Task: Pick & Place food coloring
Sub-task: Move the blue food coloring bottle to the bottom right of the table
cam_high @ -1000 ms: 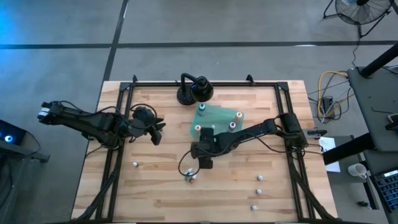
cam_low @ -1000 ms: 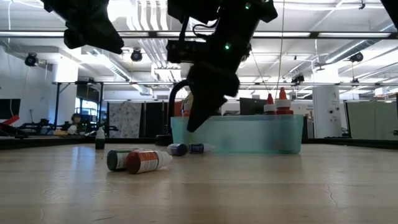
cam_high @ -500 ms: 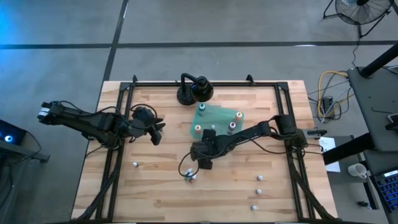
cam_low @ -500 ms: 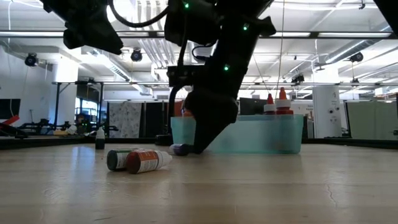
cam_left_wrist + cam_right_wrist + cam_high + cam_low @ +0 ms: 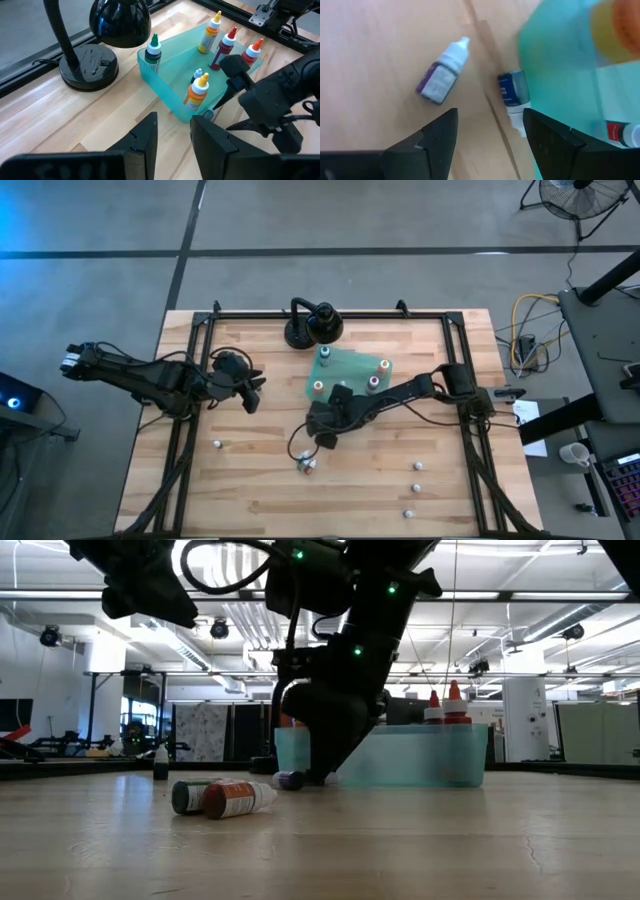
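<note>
- Right gripper [image 5: 487, 137] of mine is low over the wooden table [image 5: 250, 480], with its two dark fingers [image 5: 432, 137] spread wide and nothing between them
- Just ahead of my open fingers lie two food coloring bottles on their sides: a purple-labelled bottle [image 5: 441, 71] on the bare wood, and a blue-labelled bottle [image 5: 512, 97] close beside it
- The blue-labelled bottle lies against the edge of the teal tray [image 5: 560, 65], on the wood outside it, while the purple one is a little apart from the tray
- From the level camera, my right gripper [image 5: 325, 745] hangs in front of the teal tray [image 5: 420, 755] and its tips come down almost to the table, next to the purple bottle [image 5: 287, 780]
- Inside the tray, beyond my hand, several bottles stand upright: I can see one with a green cap [image 5: 153, 50], one yellow [image 5: 210, 32], two with red caps [image 5: 226, 45], and an orange-labelled one [image 5: 197, 90] nearest my gripper
- Nearer the table's front than my hand, two more bottles lie together on their sides [image 5: 215, 797], and three small ones [image 5: 417, 489] are scattered well apart, two toward the right side and one toward the left
- My left gripper [image 5: 172, 135] waits far from the tray at the left part of the table, fingers [image 5: 145, 137] a little apart and empty
- Behind the tray stands a black lamp with a round base [image 5: 310, 325]
</note>
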Tool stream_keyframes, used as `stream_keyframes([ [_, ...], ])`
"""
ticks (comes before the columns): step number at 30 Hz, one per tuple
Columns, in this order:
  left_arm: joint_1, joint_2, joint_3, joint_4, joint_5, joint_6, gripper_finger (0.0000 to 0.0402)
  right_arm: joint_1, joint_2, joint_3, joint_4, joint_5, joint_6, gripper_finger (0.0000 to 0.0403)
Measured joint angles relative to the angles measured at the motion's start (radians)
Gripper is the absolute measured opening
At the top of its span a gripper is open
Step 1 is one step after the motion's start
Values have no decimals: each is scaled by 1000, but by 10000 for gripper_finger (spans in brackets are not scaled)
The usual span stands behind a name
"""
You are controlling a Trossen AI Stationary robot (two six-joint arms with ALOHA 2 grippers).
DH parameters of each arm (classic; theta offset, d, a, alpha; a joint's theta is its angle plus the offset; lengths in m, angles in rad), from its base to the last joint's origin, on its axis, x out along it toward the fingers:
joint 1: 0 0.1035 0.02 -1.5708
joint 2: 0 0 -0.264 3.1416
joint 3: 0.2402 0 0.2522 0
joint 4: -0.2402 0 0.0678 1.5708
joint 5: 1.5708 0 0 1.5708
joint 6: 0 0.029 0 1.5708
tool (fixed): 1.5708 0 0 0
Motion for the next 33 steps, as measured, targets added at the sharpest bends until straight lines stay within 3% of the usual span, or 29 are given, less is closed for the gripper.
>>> stream_keyframes([
  [8, 0, 0, 0, 0, 0, -1, 90, -29, 0, 0, 3, -1, 24, 219],
  [14, 0, 0, 0, 0, -1, -2, 90, -44, -1, 1, 22, -85, 43, 219],
  [21, 0, 0, 0, 0, -1, -2, 90, -38, -1, 4, 22, -112, 38, 219],
  [27, 0, 0, 0, 0, -1, -1, 90, -15, 2, 25, 30, -219, -41, 219],
  [33, 0, 0, 0, -1, -2, 7, 90, 11, 2, 56, 28, -221, -117, 219],
])
